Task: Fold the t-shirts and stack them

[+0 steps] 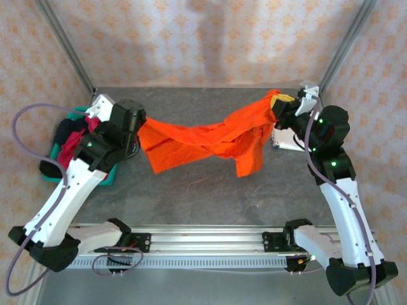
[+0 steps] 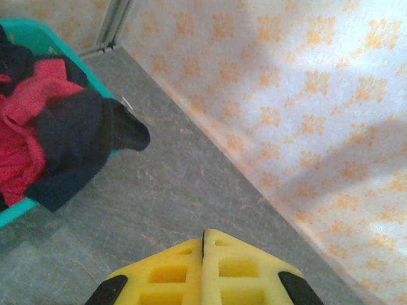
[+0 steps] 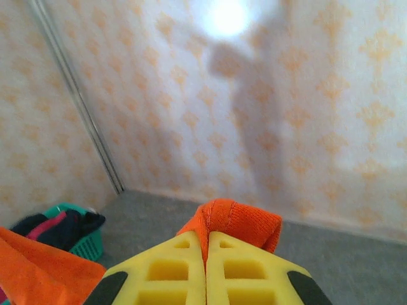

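The bright orange t-shirt (image 1: 203, 140) hangs stretched above the table between my two grippers. The left gripper (image 1: 138, 127) holds its left end; in the left wrist view the yellow fingers (image 2: 204, 232) are pressed shut and no cloth shows past them. My right gripper (image 1: 280, 105) is shut on the other end, where an orange hem (image 3: 241, 219) bulges between the yellow fingertips (image 3: 205, 230). A white t-shirt (image 1: 286, 141) lies on the table under the right arm. Crimson-pink (image 2: 25, 127) and dark navy (image 2: 76, 140) shirts are heaped in the basket.
The teal plastic basket (image 1: 109, 173) stands at the table's left edge, beside my left arm, and its rim (image 2: 25, 32) appears in the left wrist view. Patterned walls enclose the grey table (image 1: 203, 197). A metal rail (image 1: 203, 241) runs along the near edge.
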You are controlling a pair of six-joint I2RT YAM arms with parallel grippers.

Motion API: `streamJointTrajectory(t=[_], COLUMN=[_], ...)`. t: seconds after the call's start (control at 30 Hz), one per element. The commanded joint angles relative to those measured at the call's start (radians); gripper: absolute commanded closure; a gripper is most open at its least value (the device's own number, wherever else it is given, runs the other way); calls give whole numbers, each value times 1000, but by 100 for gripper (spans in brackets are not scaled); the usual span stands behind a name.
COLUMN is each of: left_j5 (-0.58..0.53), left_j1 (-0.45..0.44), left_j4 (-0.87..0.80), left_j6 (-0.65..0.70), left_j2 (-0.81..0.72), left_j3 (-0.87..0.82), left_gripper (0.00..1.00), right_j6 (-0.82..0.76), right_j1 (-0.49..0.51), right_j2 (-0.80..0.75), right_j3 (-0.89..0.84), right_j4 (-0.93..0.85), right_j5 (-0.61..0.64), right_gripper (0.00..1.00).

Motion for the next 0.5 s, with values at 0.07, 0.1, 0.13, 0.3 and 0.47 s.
streamJointTrajectory(t=[0.07,0.1,0.13,0.3,0.47], left_j5=[-119,-119,-120,-90,-88], left_j1=[10,10,11,11,43], left_j4=[-66,-71,-78,-120,-110], left_j6=[40,43,46,69,98], left_j2=[-70,-72,-71,-49,11], left_j3=[40,43,50,83,66], left_gripper=[100,100,100,100,100], right_j6=[49,45,37,18,13], right_j1=[-2,-2,-2,-3,-2], right_j2=[-109,-112,-113,-145,-59], right_j3=[-84,-83,-73,-63,-24], right_j4=[268,251,216,97,-26], right_j5=[-102,-111,-120,-113,73], right_gripper=[100,100,100,100,100])
